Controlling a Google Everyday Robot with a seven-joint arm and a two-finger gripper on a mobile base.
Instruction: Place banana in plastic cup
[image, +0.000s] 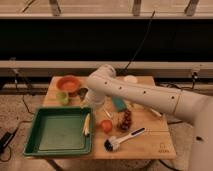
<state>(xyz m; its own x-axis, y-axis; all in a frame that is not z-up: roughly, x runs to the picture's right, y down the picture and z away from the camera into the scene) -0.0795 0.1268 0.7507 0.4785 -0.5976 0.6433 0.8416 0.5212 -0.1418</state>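
Note:
The banana (86, 125), slim and pale yellow, lies along the right rim of the green tray (35, 145). The plastic cup (62, 97), small and light green, stands at the table's back left, in front of the orange bowl (68, 83). My gripper (96, 104) hangs from the white arm over the middle of the table. It is above and a little behind the banana, and to the right of the plastic cup. It holds nothing that I can see.
A dark grey metal cup (82, 93) stands right of the plastic cup, close to my gripper. An orange fruit (105, 125), dark grapes (125, 120), a dish brush (122, 138), a teal object (118, 104) and a white cup (130, 79) lie on the wooden table (150, 147).

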